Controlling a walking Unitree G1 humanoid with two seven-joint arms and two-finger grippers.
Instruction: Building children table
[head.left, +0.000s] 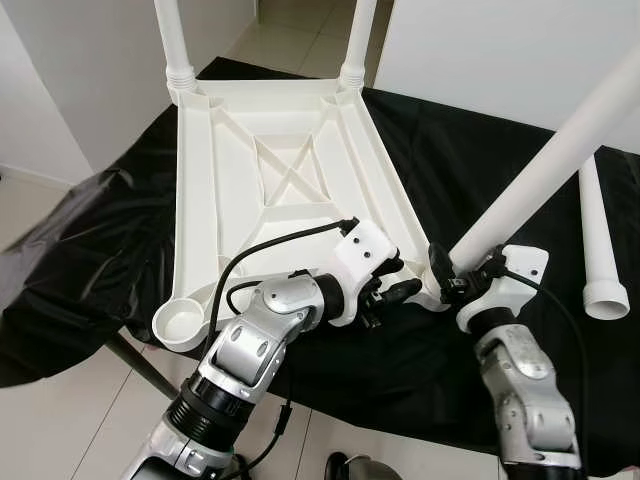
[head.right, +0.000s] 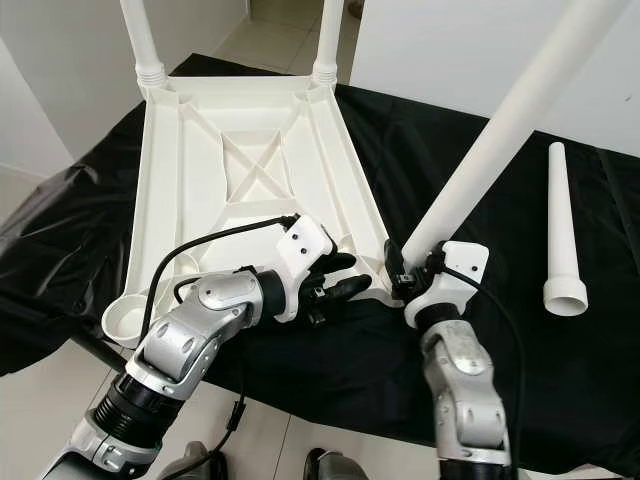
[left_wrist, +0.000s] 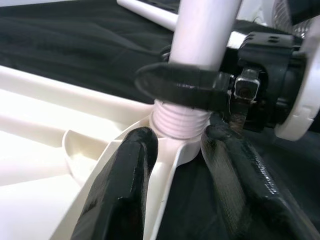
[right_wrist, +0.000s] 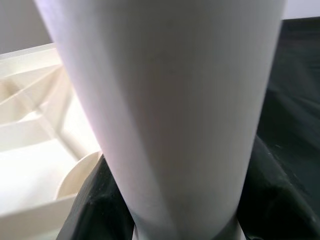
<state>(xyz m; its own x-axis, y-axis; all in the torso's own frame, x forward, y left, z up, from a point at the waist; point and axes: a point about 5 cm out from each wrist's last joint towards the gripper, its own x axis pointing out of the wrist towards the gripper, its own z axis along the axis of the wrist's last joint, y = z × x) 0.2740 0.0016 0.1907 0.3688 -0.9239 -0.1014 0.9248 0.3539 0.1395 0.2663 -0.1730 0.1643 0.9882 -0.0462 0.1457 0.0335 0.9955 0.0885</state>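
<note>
A black cloth (head.left: 480, 170) covers the stand. On it lies the white tabletop (head.left: 290, 170), upside down, with two legs (head.left: 172, 40) standing in its far corners. A loose leg (head.left: 598, 245) lies to the right. The right claw (head.left: 458, 272) is closed round a tilted leg (head.left: 545, 165), whose ribbed end sits at the near right corner socket. The left claw (left_wrist: 172, 165) is partly open, its fingers (left_wrist: 125, 185) on each side of that socket.
</note>
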